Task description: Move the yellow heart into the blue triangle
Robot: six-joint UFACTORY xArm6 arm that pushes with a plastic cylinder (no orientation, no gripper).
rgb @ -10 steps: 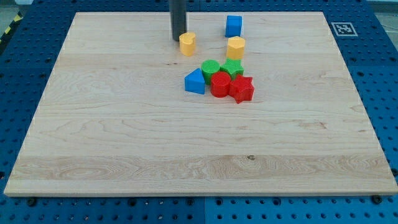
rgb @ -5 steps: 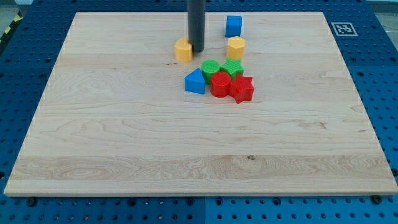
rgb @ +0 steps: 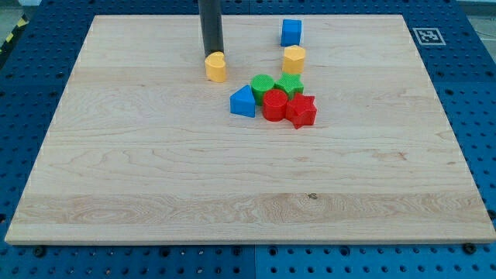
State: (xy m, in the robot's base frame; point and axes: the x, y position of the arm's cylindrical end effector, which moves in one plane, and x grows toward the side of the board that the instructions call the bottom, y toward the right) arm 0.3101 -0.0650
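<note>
My tip [rgb: 211, 55] sits in the upper middle of the frame, touching the top edge of the yellow heart [rgb: 216, 67] from the view's top side. No hand on this arm, just the dark rod [rgb: 209, 27] coming straight down from the frame's top edge, so there is nothing to clench or release; it grasps nothing, only presses against the heart.

The yellow heart lies just below my tip, left of the block cluster. The blue triangle [rgb: 242, 102] is below and to the right of the heart, near but apart from it, with bare wood between them.

The triangle's right side touches or nearly touches the red cylinder [rgb: 273, 105]. Right of that, touching it, is the red star [rgb: 302, 111]. Just above the reds sit the green cylinder [rgb: 263, 85] and a second green block [rgb: 290, 84], shape hard to make out, side by side and packed against the reds.

Above the greens, slightly apart, is a yellow hexagon-like block [rgb: 294, 59]. Above that, near the counter's top edge, stands the blue cube [rgb: 291, 32], apart from the rest.

The wooden counter [rgb: 232, 201] lies on a blue pegboard [rgb: 480, 93]. A black-and-white marker [rgb: 427, 36] sits at the counter's upper right corner.
</note>
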